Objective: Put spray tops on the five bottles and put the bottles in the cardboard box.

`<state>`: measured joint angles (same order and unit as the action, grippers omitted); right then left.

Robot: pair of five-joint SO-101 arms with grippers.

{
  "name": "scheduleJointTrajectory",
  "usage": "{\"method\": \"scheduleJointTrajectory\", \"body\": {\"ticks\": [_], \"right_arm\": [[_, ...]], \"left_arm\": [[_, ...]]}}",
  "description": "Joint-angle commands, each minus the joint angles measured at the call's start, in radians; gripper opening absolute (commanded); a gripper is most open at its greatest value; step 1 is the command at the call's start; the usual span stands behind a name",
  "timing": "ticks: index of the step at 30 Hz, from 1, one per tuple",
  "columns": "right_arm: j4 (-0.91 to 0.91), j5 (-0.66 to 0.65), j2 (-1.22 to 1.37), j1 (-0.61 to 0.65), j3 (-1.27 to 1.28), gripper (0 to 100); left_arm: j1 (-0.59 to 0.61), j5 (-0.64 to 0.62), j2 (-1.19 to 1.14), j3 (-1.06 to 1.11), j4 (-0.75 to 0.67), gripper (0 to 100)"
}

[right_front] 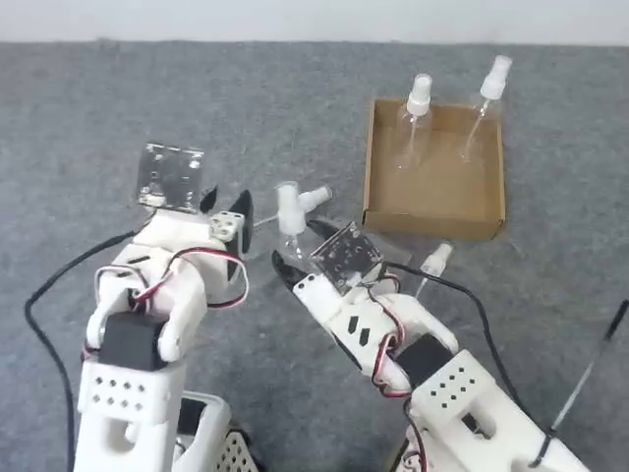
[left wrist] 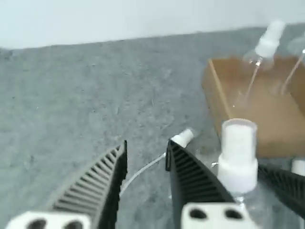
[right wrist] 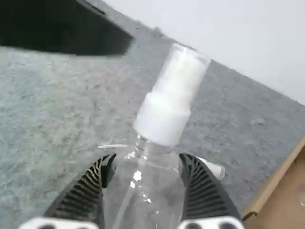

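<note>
Grey carpet, capped bottle seemingly upright in right hand, nozzle topmost

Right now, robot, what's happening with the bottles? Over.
Left gripper open, empty. Right gripper shut on capped bottle. Two more bottles stand in cardboard box. Loose spray top lies near the held bottle.

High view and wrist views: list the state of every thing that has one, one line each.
held bottle: spray top on, not yet boxed
right gripper: shut on held bottle
left gripper: open, empty
cardboard box: open, holding two bottles
boxed bottles: upright, tops on
loose spray tops: lying on the table
</note>
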<state>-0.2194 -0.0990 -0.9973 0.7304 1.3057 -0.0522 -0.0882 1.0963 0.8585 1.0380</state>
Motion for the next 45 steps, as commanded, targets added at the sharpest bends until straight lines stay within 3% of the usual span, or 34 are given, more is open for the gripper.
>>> {"method": "scheduleJointTrajectory", "body": {"ticks": [1,9,15,25,32,45], "right_arm": [[-0.054,0.011,-0.030,-0.073,-0.126,0.6],[-0.168,0.011,-0.004,-0.099,-0.359,0.6],[-0.216,0.011,0.185,-0.093,-0.543,0.6],[-0.255,0.011,0.384,0.074,-0.669,0.6],[-0.334,0.011,0.381,0.137,-0.695,0.6],[-0.463,0.012,0.160,0.130,-0.637,0.6]], "left_arm": [[0.035,0.044,0.186,0.070,0.011,13],[-0.002,0.103,0.420,0.338,0.000,13],[-0.104,0.103,0.482,0.417,0.005,24],[-0.115,0.038,0.600,0.476,0.008,26],[-0.110,0.037,0.689,0.519,0.006,26],[-0.110,0.034,0.697,0.519,0.006,28]]}}
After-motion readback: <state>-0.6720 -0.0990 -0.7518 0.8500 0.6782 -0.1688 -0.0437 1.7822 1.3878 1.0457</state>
